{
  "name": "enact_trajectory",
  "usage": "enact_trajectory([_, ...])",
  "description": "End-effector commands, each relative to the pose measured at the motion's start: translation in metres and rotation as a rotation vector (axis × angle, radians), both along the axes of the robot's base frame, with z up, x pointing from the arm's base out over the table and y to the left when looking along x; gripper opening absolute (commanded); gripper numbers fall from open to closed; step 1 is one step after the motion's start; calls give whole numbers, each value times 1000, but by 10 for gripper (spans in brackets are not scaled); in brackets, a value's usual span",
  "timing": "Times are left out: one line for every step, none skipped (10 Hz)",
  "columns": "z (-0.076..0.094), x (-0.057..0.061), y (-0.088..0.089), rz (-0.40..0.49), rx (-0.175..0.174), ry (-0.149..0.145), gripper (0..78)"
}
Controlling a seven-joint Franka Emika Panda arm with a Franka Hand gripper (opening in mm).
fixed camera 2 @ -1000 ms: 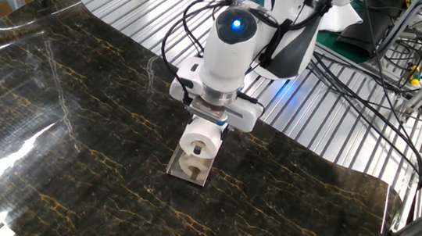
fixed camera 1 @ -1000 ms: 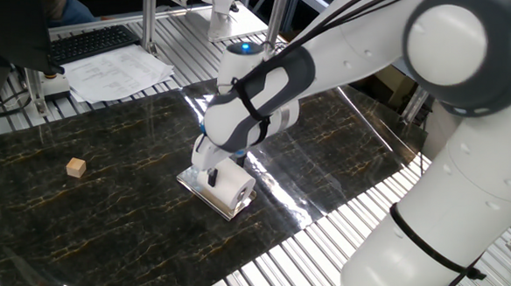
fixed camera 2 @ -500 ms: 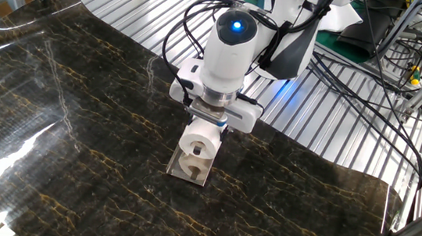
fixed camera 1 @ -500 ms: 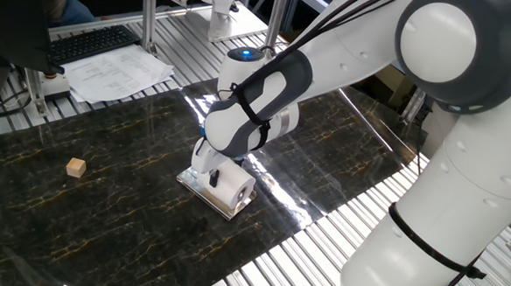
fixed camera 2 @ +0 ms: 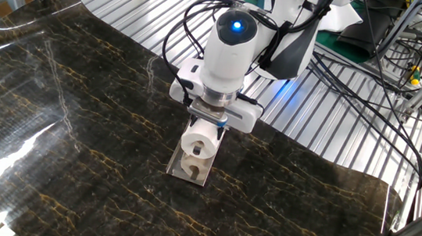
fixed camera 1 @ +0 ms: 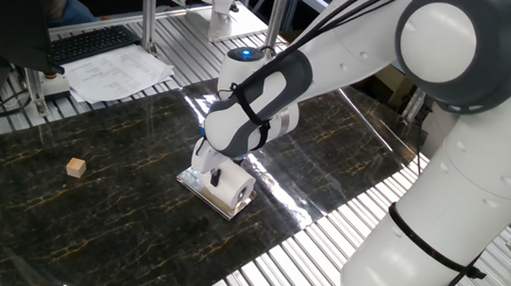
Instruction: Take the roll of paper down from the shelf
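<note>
The white roll of paper (fixed camera 1: 234,189) lies on its side on the shelf (fixed camera 1: 190,178), a small mirror-like metal plate on the dark marble table. In the other fixed view the roll (fixed camera 2: 199,143) shows its hollow core, with its reflection in the shelf (fixed camera 2: 189,172) below it. My gripper (fixed camera 1: 225,181) reaches down over the roll, one finger on each side, and is still open. A black finger (fixed camera 1: 214,175) is beside the roll's left side. The roll still rests on the plate. In the other fixed view the gripper (fixed camera 2: 202,135) hides the roll's back end.
A small tan wooden cube (fixed camera 1: 76,167) sits on the marble at the left. Papers (fixed camera 1: 116,71) and a keyboard (fixed camera 1: 92,42) lie beyond the far edge. A glossy clear sheet (fixed camera 2: 28,134) covers the marble. Ribbed metal (fixed camera 2: 334,139) surrounds it, with cables (fixed camera 2: 388,81) behind.
The fingers are still open at the roll's sides. The roll and the plate stay in place, and the arm has barely moved.
</note>
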State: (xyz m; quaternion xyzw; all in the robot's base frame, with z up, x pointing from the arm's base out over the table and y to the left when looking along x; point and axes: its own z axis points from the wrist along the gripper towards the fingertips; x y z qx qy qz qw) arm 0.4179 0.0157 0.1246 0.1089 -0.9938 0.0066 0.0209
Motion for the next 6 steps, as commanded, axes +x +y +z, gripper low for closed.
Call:
enact_trajectory([-1, 0, 0, 0, 0, -6, 14])
enact_trajectory([-1, 0, 0, 0, 0, -6, 14])
enact_trajectory([32, 3, 17, -65, -22, 18, 14])
enact_trajectory([32, 3, 17, -66, -22, 18, 14])
enact_trajectory([34, 3, 18, -69, -22, 19, 14])
enact_trajectory([36, 3, 18, -73, -22, 20, 14])
